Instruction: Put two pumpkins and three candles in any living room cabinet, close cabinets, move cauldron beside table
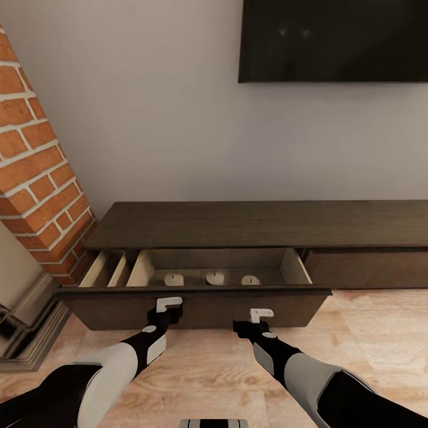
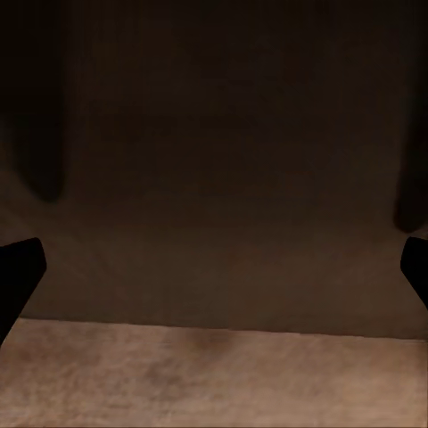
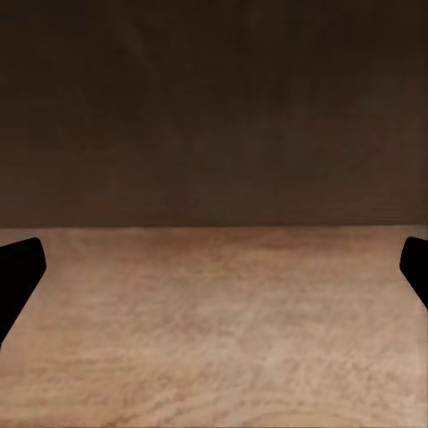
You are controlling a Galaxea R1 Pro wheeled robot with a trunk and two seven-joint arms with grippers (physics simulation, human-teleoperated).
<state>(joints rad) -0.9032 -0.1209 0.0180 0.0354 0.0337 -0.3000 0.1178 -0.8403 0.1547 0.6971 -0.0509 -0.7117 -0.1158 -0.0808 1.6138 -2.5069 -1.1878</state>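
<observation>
Dark-brown wood: saw, from the head view, the long, low dark-brown wooden cabinet [image 1: 261, 224] standing against the pale wall, its wide left drawer [image 1: 196, 309] pulled out over the light wooden plank floor [image 1: 368, 333]. Counted three short stubby pale-topped candles [image 1: 212, 277] standing in a row just behind the drawer's front panel, apart from one another. Noted a red brick column [image 1: 35, 172] by the cabinet's left end and a black flat wall screen [image 1: 333, 38] above its right part. Found the left gripper [image 1: 168, 305] just before the drawer's front panel, left of middle, and the right gripper [image 1: 260, 315] close to that panel, right of middle.

Left wrist view: met the dark panel close ahead above a strip of floor, black fingertips [image 2: 20, 272] spread wide at both sides, clasping nothing.

Right wrist view: likewise dark panel over floor, fingertips [image 3: 18, 267] spread wide, empty.
</observation>
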